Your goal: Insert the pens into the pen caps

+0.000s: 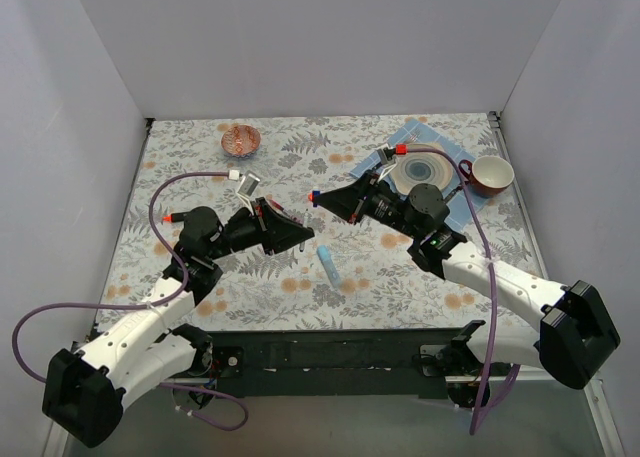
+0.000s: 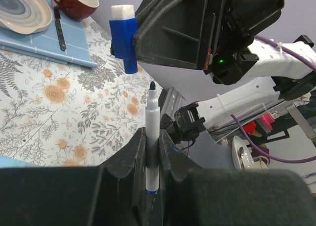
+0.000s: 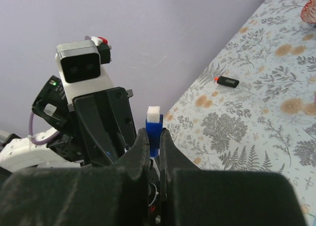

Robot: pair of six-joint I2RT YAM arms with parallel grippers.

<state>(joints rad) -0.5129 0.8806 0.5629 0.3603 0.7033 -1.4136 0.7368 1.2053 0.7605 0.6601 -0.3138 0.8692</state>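
My left gripper point(image 2: 152, 139) is shut on the thin white pen point(image 2: 152, 112), whose blue tip points up. My right gripper point(image 3: 154, 137) is shut on the dark blue cap point(image 3: 155, 126), which has a white end. In the left wrist view the cap point(image 2: 125, 38) hangs just above and to the left of the pen tip, with a small gap between them. In the top view both grippers, left point(image 1: 302, 238) and right point(image 1: 324, 199), meet above mid-table. A light-blue marker point(image 1: 328, 262) lies on the cloth below them. A black marker with an orange end point(image 3: 227, 81) lies at the left.
A brown bowl point(image 1: 240, 139) stands at the back. At the back right a blue mat point(image 1: 440, 137) holds a plate point(image 1: 425, 172), dark cutlery point(image 2: 59, 25) and a red cup point(image 1: 490, 175). White walls close in three sides.
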